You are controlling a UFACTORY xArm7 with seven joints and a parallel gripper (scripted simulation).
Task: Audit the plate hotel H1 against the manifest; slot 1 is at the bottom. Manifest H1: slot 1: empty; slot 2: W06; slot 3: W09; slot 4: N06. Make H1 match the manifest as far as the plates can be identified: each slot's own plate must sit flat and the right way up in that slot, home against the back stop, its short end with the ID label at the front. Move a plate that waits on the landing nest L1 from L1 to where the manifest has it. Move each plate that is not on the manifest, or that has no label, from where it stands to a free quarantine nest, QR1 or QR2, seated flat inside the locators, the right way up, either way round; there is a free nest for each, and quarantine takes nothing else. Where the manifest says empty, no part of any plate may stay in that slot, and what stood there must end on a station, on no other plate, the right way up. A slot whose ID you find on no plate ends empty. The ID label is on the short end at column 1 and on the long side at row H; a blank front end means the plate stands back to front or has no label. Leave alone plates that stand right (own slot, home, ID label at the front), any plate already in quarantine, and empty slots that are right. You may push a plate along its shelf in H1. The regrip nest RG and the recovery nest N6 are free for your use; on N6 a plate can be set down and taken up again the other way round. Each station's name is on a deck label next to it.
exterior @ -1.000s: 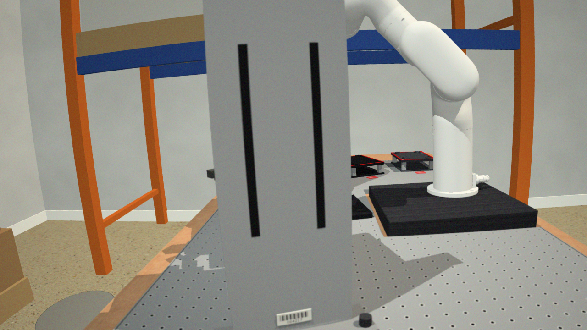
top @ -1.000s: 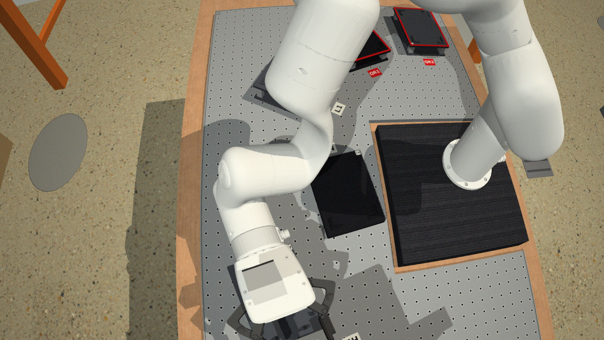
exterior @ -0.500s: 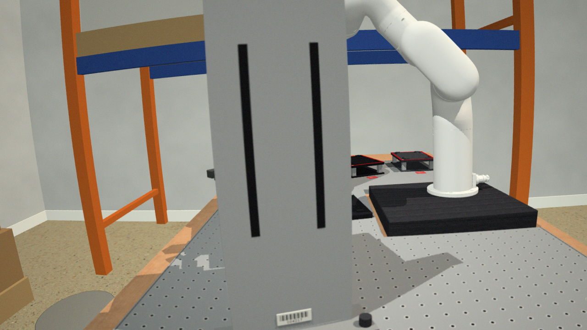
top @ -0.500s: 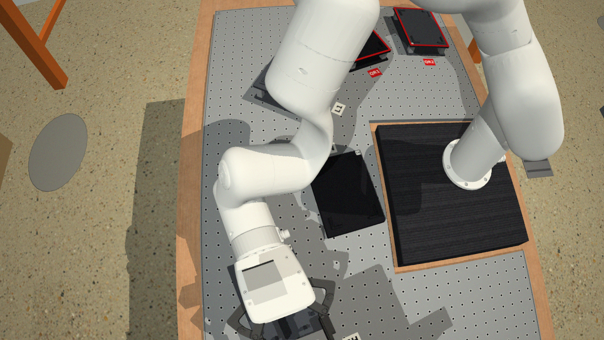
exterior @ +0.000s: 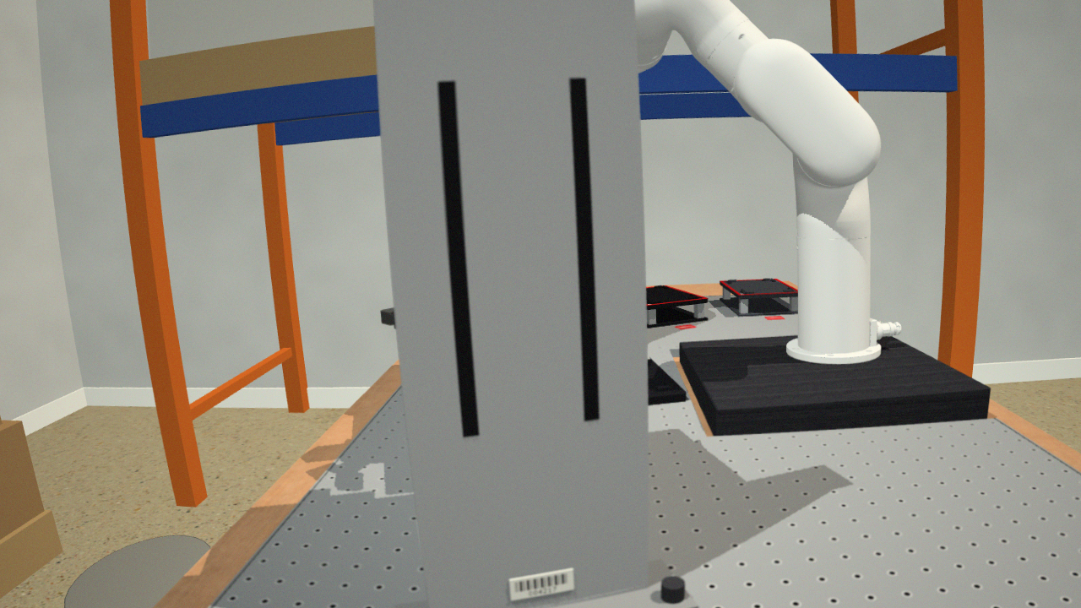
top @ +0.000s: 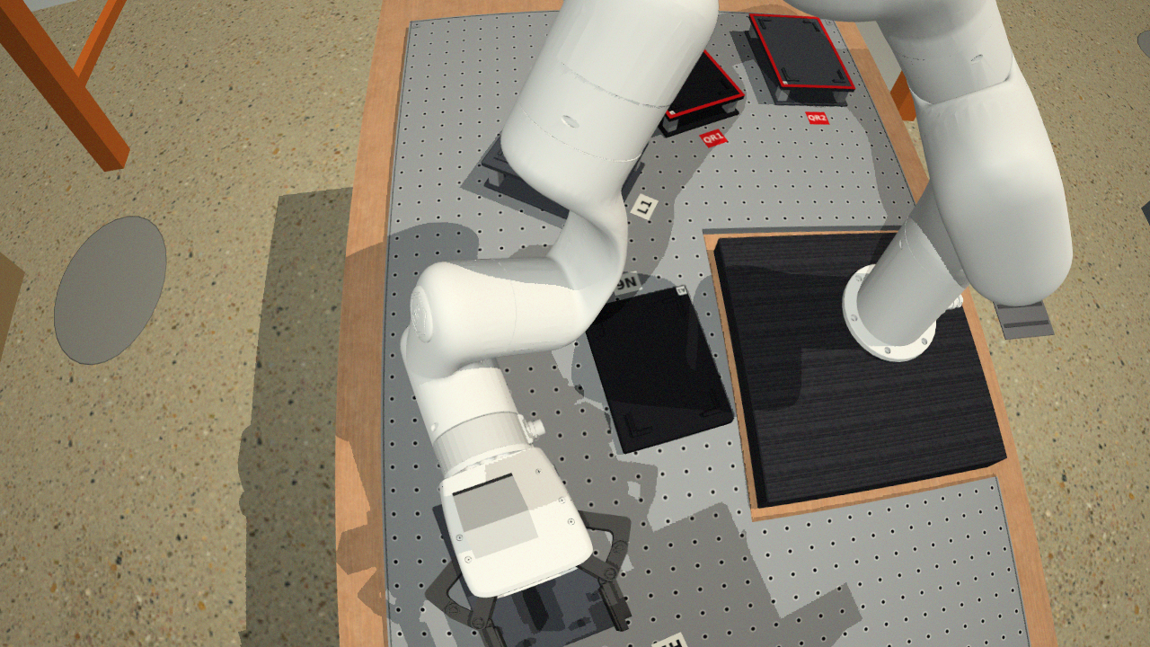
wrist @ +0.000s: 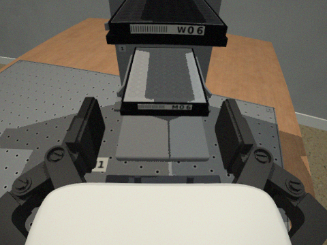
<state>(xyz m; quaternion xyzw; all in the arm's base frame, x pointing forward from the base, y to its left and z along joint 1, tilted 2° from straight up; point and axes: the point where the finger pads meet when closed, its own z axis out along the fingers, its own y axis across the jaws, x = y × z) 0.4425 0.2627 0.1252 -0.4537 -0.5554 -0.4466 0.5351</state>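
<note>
Jaws wide, nothing held. Our gripper (wrist: 163, 133) sits low in front of hotel H1 (exterior: 513, 302), lined up on the lower plate (wrist: 163, 79) in slot 1; its label reads M06. W06 plate (wrist: 167, 15) is on the shelf just above. Risks: we misread that label and misfile it, or clip W06's overhanging front edge on the way in or out.

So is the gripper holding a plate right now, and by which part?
Nothing is held. The gripper is wide open in front of the hotel; the W06 plate and the plate below sit untouched.
</note>
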